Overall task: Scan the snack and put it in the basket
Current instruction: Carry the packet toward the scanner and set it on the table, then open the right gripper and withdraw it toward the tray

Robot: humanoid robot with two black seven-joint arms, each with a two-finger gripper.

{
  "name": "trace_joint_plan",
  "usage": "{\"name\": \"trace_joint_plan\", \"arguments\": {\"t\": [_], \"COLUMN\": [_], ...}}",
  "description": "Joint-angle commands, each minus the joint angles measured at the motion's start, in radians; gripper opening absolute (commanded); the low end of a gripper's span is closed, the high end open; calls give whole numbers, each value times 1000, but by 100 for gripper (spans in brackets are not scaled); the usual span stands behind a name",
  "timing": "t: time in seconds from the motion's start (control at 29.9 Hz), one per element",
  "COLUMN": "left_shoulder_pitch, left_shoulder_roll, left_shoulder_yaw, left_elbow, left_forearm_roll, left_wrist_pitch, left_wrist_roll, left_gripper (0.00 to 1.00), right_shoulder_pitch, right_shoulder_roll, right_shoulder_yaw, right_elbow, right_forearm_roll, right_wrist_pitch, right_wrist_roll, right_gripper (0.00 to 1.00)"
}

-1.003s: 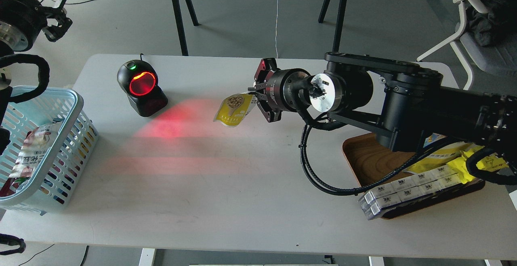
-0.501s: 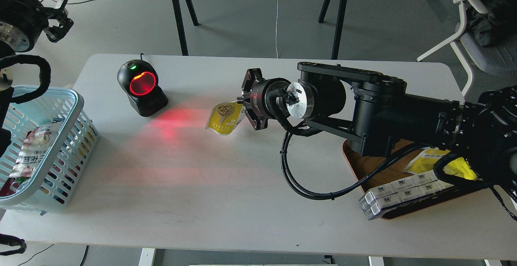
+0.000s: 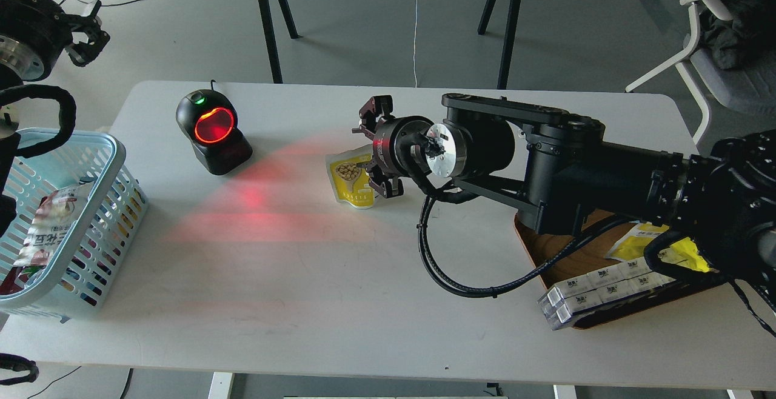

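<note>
The left gripper hangs raised at the upper left, off the table; its fingers are open, but it is seen small and dark, so how wide cannot be told. Below it, the basket stands on the table's left end and already holds a red-and-white packet. The scanner stands to its right, its window glowing red and casting red light across the tabletop. Farther right, the right gripper is open by the right edge of the yellow snack pouch, which lies on the table well apart from the scanner. The pouch looks light, thin and flexible, with a slick film likely to slip or fold; gripping a sealed edge appears safest. At far right, the wooden tray holds more packets.
</note>
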Motion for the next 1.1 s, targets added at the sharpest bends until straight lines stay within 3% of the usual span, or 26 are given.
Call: {"name": "trace_joint_plan", "arguments": {"t": [0.0, 0.3, 0.47, 0.64, 0.77, 1.07], "left_shoulder_pitch": [3, 1, -13, -22, -37, -59], "left_shoulder_roll": [7, 16, 56, 122, 212, 393], "left_shoulder_yaw": [0, 15, 41, 41, 89, 158], "left_elbow": [0, 2, -8, -63, -147, -377], "left_forearm_roll": [0, 14, 46, 48, 48, 48], "left_wrist_pitch": [1, 1, -1, -5, -10, -9], "left_wrist_roll": [2, 6, 14, 17, 17, 18], "left_gripper": [100, 100, 100, 100, 100, 100], "right_shoulder_pitch": [4, 21, 22, -7, -89, -428], "right_shoulder_roll": [-3, -83, -211, -366, -466, -514], "right_shoulder_yaw": [5, 94, 174, 281, 407, 787], "right_elbow": [1, 14, 53, 68, 61, -30], "right_forearm_roll": [-11, -48, -52, -52, -51, -49], "right_wrist_pitch": [0, 0, 0, 120, 258, 579], "right_wrist_roll": [1, 1, 11, 21, 64, 152], "right_gripper": [89, 93, 93, 93, 94, 94]}}
